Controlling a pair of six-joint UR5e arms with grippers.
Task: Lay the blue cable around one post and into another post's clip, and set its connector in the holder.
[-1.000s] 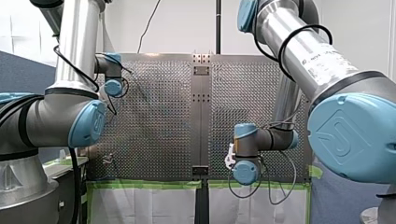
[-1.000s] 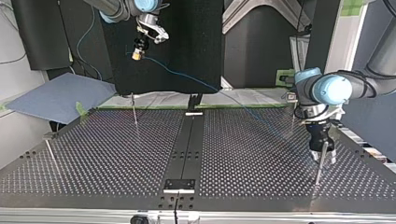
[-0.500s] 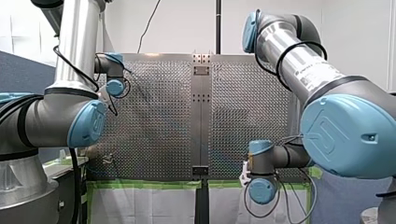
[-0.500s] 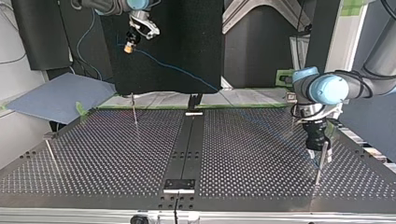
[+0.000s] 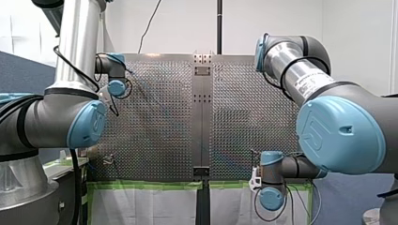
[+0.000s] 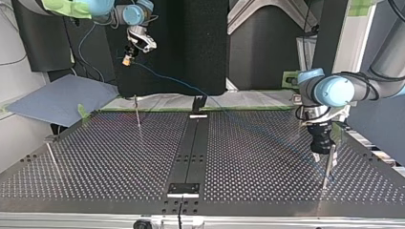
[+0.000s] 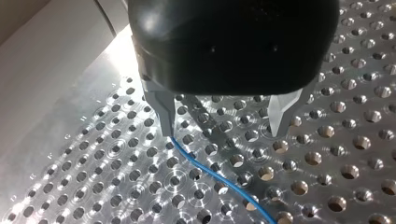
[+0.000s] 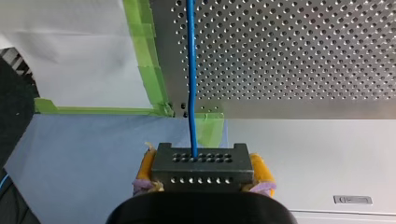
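Perforated counter (image 6: 267, 157) is your reference. Green tape (image 5: 145, 185) edges one end, with white sheeting (image 5: 141, 206) just past it. Beyond the opposite end you see a plain white wall (image 5: 183, 26). A blue mat (image 6: 57, 98) lies off one taped corner.

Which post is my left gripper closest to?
The post at the top view's right, beside my left gripper; the other posts stand across the table.

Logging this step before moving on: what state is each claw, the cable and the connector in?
left claw: open, blue cable beside one finger
right claw: shut on connector
connector: gripped, held off the table
blue cable: strung from connector across the table
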